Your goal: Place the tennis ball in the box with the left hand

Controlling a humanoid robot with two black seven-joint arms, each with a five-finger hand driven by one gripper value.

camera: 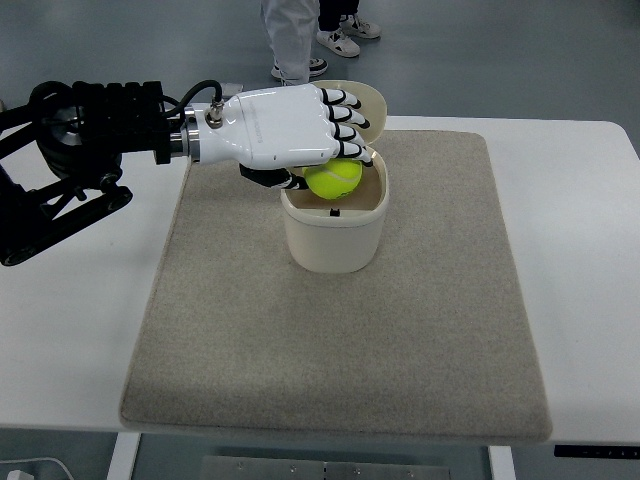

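My left hand, white with black finger joints, reaches in from the left and hovers over the cream box. Its fingers curl around a yellow-green tennis ball, which sits just above the box's open mouth, partly under the palm. The box stands upright on the grey mat with its hinged lid tipped back behind the hand. The right arm does not show.
A grey felt mat covers most of the white table. A person's legs and shoes stand beyond the table's far edge. My left arm's black forearm lies over the table's left side.
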